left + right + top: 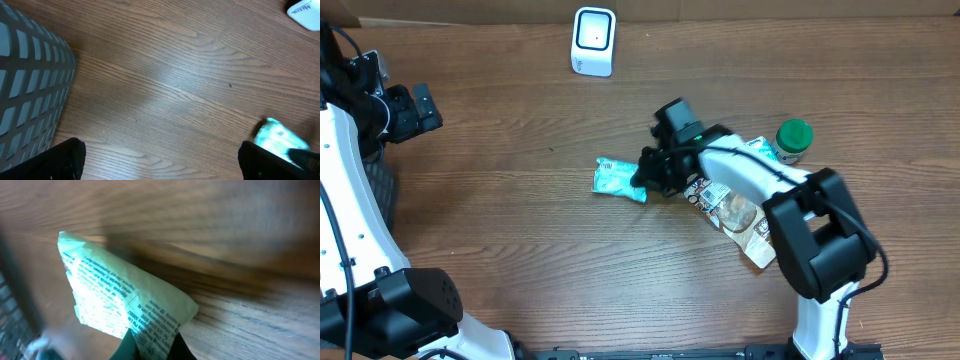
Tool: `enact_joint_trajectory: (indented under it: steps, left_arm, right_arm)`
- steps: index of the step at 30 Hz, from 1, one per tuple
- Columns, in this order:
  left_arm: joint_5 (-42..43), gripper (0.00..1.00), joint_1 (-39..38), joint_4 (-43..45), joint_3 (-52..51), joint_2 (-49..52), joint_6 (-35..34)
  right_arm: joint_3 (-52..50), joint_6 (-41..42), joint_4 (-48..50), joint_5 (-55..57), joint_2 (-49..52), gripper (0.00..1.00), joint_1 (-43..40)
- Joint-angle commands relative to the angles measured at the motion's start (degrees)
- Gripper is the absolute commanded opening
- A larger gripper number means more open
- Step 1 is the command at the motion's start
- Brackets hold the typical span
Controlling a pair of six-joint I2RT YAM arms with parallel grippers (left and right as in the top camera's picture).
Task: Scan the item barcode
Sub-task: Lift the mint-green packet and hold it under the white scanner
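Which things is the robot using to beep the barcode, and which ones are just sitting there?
For the job: teal packet, pinched in the right gripper; white scanner.
Just lying about: brown packet; green-lidded bottle; mesh basket.

Even light covers the counter [520, 230], with a pale sheen mid-frame in the left wrist view. The right wrist view is blurred, though the print on its packet [120, 300] shows clearly.
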Motion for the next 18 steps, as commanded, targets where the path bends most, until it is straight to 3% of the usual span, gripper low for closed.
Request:
enact_joint_trajectory:
  steps: [1,5,11,18]
  left_arm:
    - [0.2,1.00,-0.4,0.0,-0.1,0.2,1.3]
    - [0.2,1.00,-0.4,0.0,-0.1,0.2,1.3]
    - [0.2,1.00,-0.4,0.0,-0.1,0.2,1.3]
    - [0.2,1.00,-0.4,0.0,-0.1,0.2,1.3]
  right_arm:
    - [3.4,-12.6,0.4,-15.2,-9.8,0.04,-3.1]
    - [3.6,-17.2,-3.3,-15.9,-20.2,0.04,-4.9]
    - [3.6,-17.2,-11.3,-11.4,-32.0,0.04,-4.9]
    - [3.6,-16.3,-19.0,-9.4,-38.8,0.04,-4.9]
